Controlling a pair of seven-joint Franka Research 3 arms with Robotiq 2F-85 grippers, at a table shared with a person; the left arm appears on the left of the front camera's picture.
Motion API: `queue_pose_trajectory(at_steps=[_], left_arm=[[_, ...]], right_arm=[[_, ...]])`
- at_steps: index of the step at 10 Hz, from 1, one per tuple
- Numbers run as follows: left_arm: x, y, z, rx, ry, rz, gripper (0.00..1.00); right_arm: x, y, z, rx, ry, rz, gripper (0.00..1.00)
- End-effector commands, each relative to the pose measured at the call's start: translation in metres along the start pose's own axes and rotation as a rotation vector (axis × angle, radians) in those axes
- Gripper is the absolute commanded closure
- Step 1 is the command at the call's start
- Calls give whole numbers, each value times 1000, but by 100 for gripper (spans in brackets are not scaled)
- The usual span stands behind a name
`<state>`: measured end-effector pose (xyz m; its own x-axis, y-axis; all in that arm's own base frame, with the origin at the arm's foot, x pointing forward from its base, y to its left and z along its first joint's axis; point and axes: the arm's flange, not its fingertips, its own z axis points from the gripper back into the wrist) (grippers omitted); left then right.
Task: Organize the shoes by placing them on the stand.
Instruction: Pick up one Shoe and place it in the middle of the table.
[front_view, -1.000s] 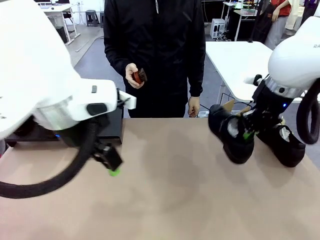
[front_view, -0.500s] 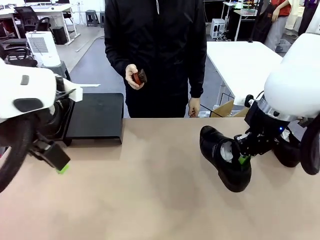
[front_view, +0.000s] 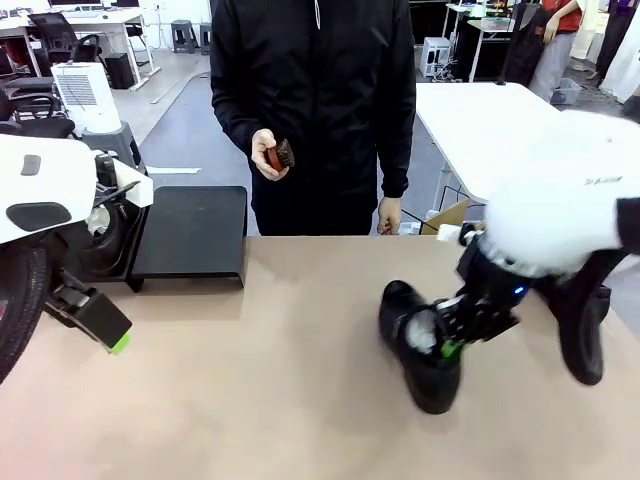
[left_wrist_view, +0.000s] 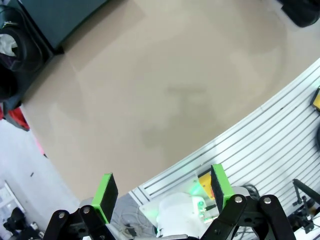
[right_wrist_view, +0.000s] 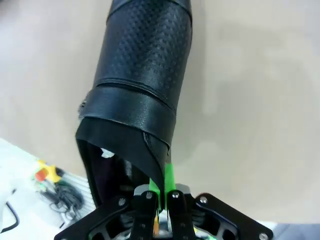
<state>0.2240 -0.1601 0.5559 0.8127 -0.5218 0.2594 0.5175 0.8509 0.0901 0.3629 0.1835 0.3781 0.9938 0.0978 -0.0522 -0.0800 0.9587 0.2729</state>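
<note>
I am holding one shoe (front_view: 415, 345) by its collar, right jaws clamped tight, right of centre on the desk (front_view: 300, 420); left jaws gaping empty; next, I judge, it needs setting down on the desk and letting go

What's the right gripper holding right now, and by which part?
The right gripper holds a black shoe, pinched by the leather rim of its opening. The left gripper is open and holds nothing.
</note>
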Motion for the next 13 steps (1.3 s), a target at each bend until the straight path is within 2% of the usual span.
queue_pose_trajectory(at_steps=[1,6,7,11,12,13], left_arm=[[3,0,1,3,-7,-3,4],[3,0,1,3,-7,-3,4],[3,0,1,3,-7,-3,4],[3,0,1,3,-7,-3,4],[3,0,1,3,-7,-3,4],[3,0,1,3,-7,-3,4]], right_arm=[[-3,32,-28,79,-84,10,100],[-9,45,-66,102,-63,-29,98],[-8,44,-64,101,-60,-17,85],[-24,36,-35,153,-98,-21,12],[-29,33,-23,168,-127,-11,0],[-33,29,-10,182,-149,-18,0]])
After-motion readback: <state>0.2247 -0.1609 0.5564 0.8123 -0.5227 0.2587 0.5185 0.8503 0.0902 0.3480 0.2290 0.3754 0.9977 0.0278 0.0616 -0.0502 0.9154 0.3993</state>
